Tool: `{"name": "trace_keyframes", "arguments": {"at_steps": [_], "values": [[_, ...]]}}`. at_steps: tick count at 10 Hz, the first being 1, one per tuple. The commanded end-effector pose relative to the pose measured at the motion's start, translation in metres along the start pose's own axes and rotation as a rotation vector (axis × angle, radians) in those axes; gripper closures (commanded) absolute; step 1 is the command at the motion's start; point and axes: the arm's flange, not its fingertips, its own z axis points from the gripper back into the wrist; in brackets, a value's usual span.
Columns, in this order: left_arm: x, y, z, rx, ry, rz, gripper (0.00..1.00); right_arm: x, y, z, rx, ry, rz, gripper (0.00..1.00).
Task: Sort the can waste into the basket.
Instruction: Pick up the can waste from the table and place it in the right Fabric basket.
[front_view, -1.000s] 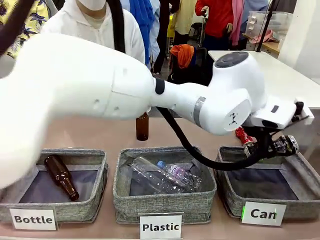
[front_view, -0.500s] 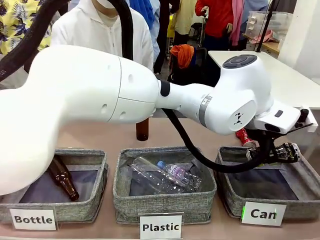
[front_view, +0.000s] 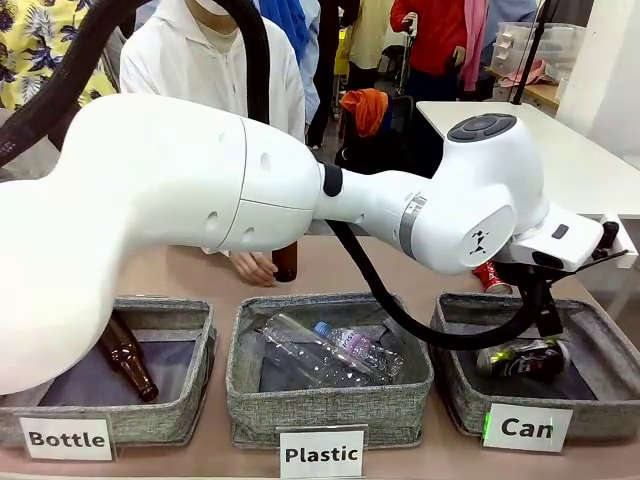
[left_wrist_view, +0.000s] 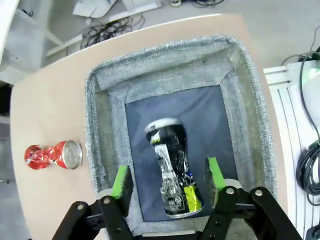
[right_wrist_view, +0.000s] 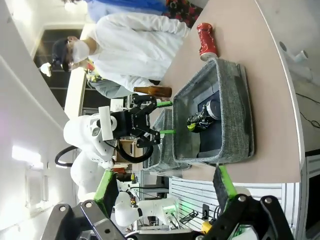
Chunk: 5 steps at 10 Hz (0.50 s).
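nearest the robot, three grey fabric baskets sit in a row on the table (front_view: 180, 276), each with a white front label. at 9 o'clock is the bottle basket (front_view: 150, 415), with a brown bottle (front_view: 125, 356) lying in it. in the middle is the plastic basket (front_view: 330, 405), holding clear plastic bottles (front_view: 330, 350). at 3 o'clock is the can basket (front_view: 458, 400). the black-and-silver can (front_view: 518, 358) lies on its side on this basket's dark bottom, towards the left wall. the left arm reaches across the whole row, so the left gripper (left_wrist_view: 168, 177) hangs over the can basket. in its wrist view the jaws stand fairly wide, one green pad on either side of the crushed can below. there is a clear gap on each side and the pads hold nothing. the can's silver end points to 12 o'clock in that view. the right gripper (right_wrist_view: 164, 184) has its jaws spread wide and empty, and it looks at the can basket from off the table's side. just beyond the can basket's far rim, at about 11 o'clock from it, the red can (front_view: 490, 277) lies on the bare tabletop, outside the basket and partly hidden by the arm. farther back, at 12 o'clock from the plastic basket, a person's hand (front_view: 255, 267) rests beside a second brown bottle (front_view: 286, 262) on the table. the person, in a white top, stands at the far edge.
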Motion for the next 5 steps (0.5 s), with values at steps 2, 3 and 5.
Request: {"name": "trace_keyframes", "arguments": {"at_steps": [2,3,5], "values": [[0.001,-0.001,0.010,0.006,-0.014,0.002,0.00,-0.003,0.003,-0.003,-0.004,0.008,0.010,0.00],[0.002,-0.001,0.016,0.007,-0.015,0.002,0.00,-0.003,0.003,-0.003,-0.004,0.008,0.010,0.00],[-0.005,-0.004,0.036,-0.008,0.006,0.031,0.00,-0.003,0.003,-0.003,-0.004,0.008,0.010,0.00]]}}
